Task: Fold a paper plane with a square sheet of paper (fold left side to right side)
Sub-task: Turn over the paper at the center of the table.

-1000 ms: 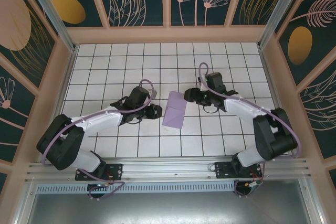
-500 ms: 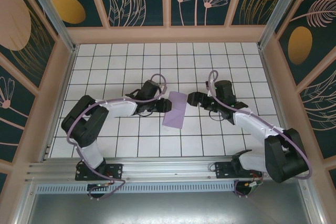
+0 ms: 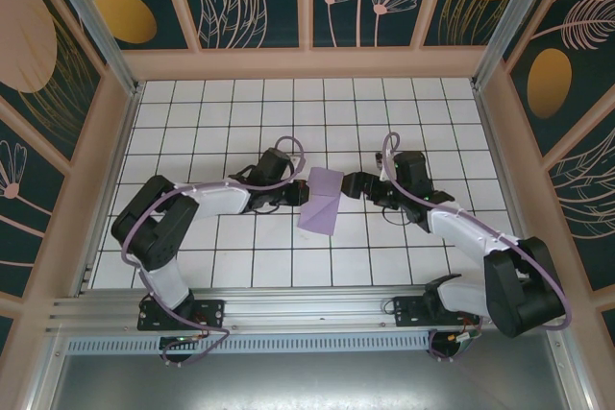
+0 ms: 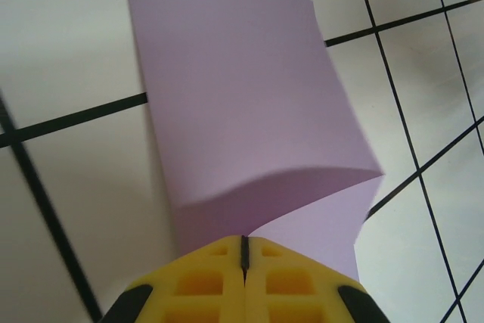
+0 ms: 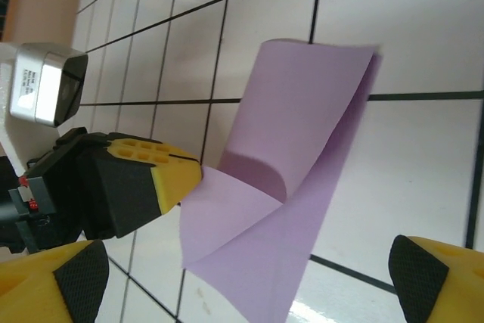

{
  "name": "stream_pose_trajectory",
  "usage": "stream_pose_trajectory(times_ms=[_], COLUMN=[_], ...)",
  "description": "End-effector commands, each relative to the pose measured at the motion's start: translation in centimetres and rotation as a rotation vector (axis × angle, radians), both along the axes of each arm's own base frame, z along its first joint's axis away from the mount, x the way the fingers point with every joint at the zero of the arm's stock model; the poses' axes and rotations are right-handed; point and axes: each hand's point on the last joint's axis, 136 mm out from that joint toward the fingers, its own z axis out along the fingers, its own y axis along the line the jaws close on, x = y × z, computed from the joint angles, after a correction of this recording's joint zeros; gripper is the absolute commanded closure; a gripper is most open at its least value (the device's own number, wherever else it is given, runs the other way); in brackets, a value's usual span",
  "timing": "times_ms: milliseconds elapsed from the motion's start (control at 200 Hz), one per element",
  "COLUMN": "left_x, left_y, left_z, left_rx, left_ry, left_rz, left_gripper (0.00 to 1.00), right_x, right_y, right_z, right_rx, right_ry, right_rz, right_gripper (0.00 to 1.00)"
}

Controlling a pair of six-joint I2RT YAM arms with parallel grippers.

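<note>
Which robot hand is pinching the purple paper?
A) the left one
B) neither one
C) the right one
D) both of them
A: the left gripper has its yellow tips shut on an edge of the square sheet of paper, while the right gripper stands wide open.

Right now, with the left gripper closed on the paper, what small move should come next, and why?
Probably the left gripper should carry its pinched edge a little way over toward the right side. It is shut on an edge of the lavender sheet, whose top layer arches up, not yet flat, and the open right gripper waits beside the sheet.
</note>
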Motion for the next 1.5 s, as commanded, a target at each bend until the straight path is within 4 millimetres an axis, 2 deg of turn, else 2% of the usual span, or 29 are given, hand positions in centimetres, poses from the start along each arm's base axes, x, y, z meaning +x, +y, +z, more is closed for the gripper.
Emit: stream_pose_trajectory(times_ms=[0, 145, 380, 490, 636, 746, 811, 861, 891, 936, 1071, 1176, 1266, 1396, 1491], left_x=[0.8, 0.5, 0.7, 0.6, 0.7, 0.8, 1.1, 1.4, 1.6, 1.9, 2.2, 1.8, 0.9, -1.5, -2.8], left_y=[0.5, 0.6, 0.8, 0.6, 0.6, 0.7, 1.1, 1.7, 2.1, 2.9, 5.5, 6.8, 6.5, 4.4, 2.9], left_z=[2.3, 2.1, 2.3, 2.2, 2.2, 2.2, 2.7, 3.4, 3.8, 4.9, 8.6, 12.8, 17.4, 23.8, 26.8], left_rx=[-0.027, -0.026, -0.011, -0.015, -0.018, -0.013, -0.007, -0.003, 0.002, 0.005, -0.028, -0.155, -0.329, -0.565, -0.669], left_ry=[-0.08, -0.077, -0.089, -0.079, -0.076, -0.082, -0.097, -0.118, -0.132, -0.158, -0.23, -0.292, -0.362, -0.454, -0.481], left_rz=[0.038, 0.03, 0.035, 0.028, 0.029, 0.037, 0.064, 0.104, 0.128, 0.171, 0.292, 0.348, 0.315, 0.146, 0.028], left_gripper=[1.0, 1.0, 1.0, 0.99, 0.97, 0.95, 0.89, 0.74, 0.65, 0.52, 0.23, 0.02, 0.02, 0.01, 0.02], right_x=[-0.3, -0.5, -0.3, 0.0, 0.5, 0.7, 0.9, 1.2, 1.4, 1.8, 2.6, 2.6, 2.1, 0.7, -1.0], right_y=[1.3, 2.9, 5.5, 6.8, 8.1, 8.5, 8.7, 8.6, 8.5, 8.1, 6.9, 5.9, 5.2, 4.8, 5.2], right_z=[0.2, -0.1, -2.0, -2.4, -3.2, -3.7, -3.6, -3.2, -2.6, -1.6, 2.7, 7.0, 11.5, 17.8, 21.5], right_rx=[0.103, 0.156, 0.136, 0.151, 0.142, 0.16, 0.171, 0.18, 0.188, 0.197, 0.227, 0.279, 0.339, 0.4, 0.437], right_ry=[0.031, 0.075, 0.135, 0.148, 0.173, 0.19, 0.184, 0.161, 0.137, 0.096, -0.058, -0.185, -0.312, -0.482, -0.566], right_rz=[0.037, 0.089, 0.124, 0.144, 0.163, 0.158, 0.159, 0.161, 0.161, 0.156, 0.184, 0.235, 0.292, 0.395, 0.495], right_gripper=[0.04, 0.09, 0.11, 0.19, 0.35, 0.53, 0.73, 0.92, 1.0, 1.0, 1.0, 1.0, 1.0, 1.0, 1.0])
